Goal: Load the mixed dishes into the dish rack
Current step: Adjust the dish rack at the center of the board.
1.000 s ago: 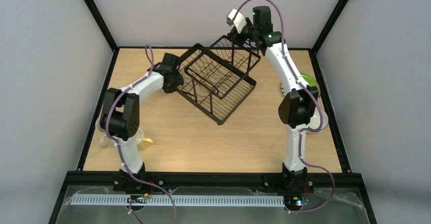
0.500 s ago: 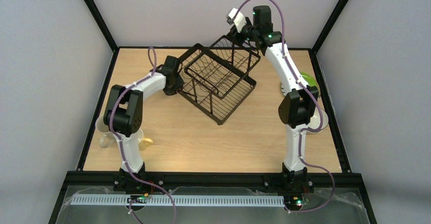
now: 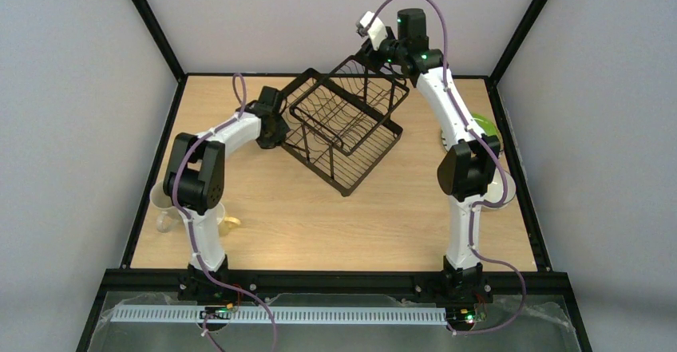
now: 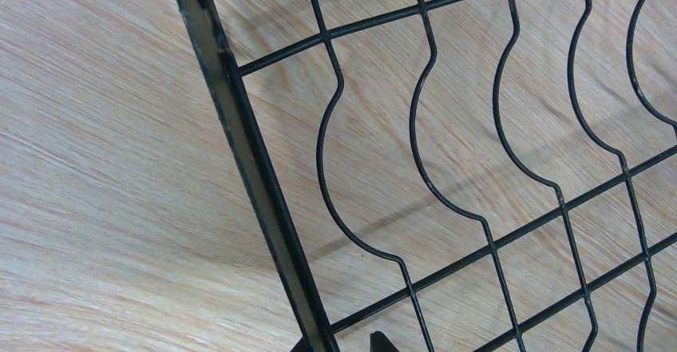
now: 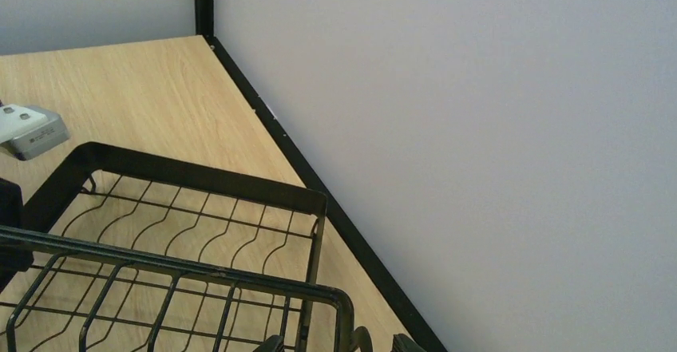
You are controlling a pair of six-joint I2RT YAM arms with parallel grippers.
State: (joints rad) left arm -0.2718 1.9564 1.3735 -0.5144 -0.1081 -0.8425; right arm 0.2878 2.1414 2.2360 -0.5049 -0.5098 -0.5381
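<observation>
Swung the left elbow in toward the black wire dish rack (image 3: 345, 132) over the last second. Leave the cream mug (image 3: 162, 212) at the near-left edge and the lime green round plate (image 3: 485, 126) at the right alone for now. Mid-worktop, with the empty rack lying askew, close the left end effector (image 4: 339, 342) squarely on the rim bar; tips apart, straddling it, not yet clamped. Farther back, keep the right end effector (image 3: 374, 49) spread around the far corner.
</observation>
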